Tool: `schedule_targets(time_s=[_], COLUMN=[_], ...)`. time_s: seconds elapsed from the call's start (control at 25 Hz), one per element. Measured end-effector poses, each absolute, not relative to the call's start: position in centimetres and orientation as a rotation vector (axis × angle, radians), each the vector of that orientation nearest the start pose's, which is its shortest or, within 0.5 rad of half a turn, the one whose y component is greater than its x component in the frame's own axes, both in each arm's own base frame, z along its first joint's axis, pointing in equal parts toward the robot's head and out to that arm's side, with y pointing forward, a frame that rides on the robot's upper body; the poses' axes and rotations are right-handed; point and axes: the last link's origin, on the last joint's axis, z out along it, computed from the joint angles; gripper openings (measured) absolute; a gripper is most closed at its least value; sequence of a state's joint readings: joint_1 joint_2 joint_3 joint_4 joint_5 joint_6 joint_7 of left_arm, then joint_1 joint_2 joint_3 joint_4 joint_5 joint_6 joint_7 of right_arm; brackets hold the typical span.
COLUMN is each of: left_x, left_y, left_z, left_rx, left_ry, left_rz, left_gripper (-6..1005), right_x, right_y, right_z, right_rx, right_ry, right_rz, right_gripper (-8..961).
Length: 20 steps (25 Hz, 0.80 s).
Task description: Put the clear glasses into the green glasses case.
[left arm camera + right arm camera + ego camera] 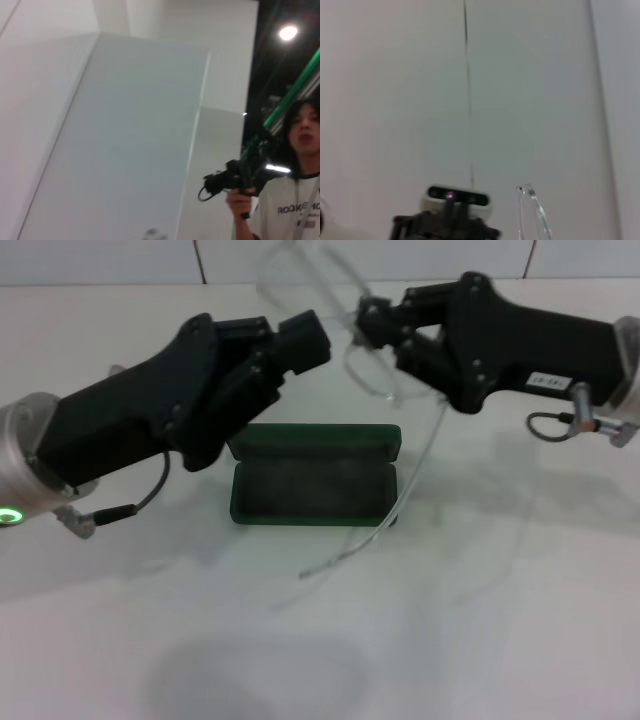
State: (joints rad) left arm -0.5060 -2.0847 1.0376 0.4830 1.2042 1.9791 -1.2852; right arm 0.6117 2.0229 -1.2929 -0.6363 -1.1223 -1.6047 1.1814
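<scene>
right claw point(368, 322): raised above the bench, past the far edge of the case, clamped on the clear glasses at the lens's upper part; its black body runs off to the right edge of the head view.
left claw point(318, 340): raised at like height, just left of the right claw, tip toward the glasses; its fingers are almost together.
clear glasses point(385, 390): one pair, held in the air between the two claws; the curved lens sits by the right claw, one thin arm point(360, 540) hangs down past the case's right end and trails in front of its near right corner, another rises toward the back wall. in the right wrist view a clear tip point(532, 210) shows.
green glasses case point(315, 480): one, open on the bench, below and between the claws; lid stands along the far side, grey-green lining faces up, nothing inside.
edges and room: the case's near edge and left end are free; the hanging arm crosses close to its right end. bare bench lies wide in front of the case and to both sides.
bench point(480, 640): white, plain, with soft shadows under the arms.
room: white panelled wall behind; the left wrist view shows a person point(295, 165) holding a black handheld device point(235, 182), and a ceiling light point(287, 32).
</scene>
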Motion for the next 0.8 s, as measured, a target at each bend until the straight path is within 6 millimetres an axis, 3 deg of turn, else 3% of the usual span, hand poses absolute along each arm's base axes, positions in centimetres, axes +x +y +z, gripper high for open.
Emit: schedule_targets(time_s=[0.16, 0.56, 0.8], left_x=[-18.8, -20.2, -19.4], left_y=[28.2, 27.7, 27.5], left_z=[2.1, 2.4, 0.6], left_rx=[-2.559, -2.586, -2.777], left_ry=[-0.324, -0.370, -0.352], left_rz=[-1.825, -1.761, -1.660], left_gripper=[50, 50, 50], right_x=[15.1, 16.1, 15.6], right_y=[34.3, 31.6, 31.6], right_z=[1.9, 7.5, 8.6], right_rx=[-2.609, -2.408, -2.250], right_ry=[0.058, -0.083, -0.155], right_rz=[1.419, 1.758, 1.881], right_gripper=[70, 71, 71])
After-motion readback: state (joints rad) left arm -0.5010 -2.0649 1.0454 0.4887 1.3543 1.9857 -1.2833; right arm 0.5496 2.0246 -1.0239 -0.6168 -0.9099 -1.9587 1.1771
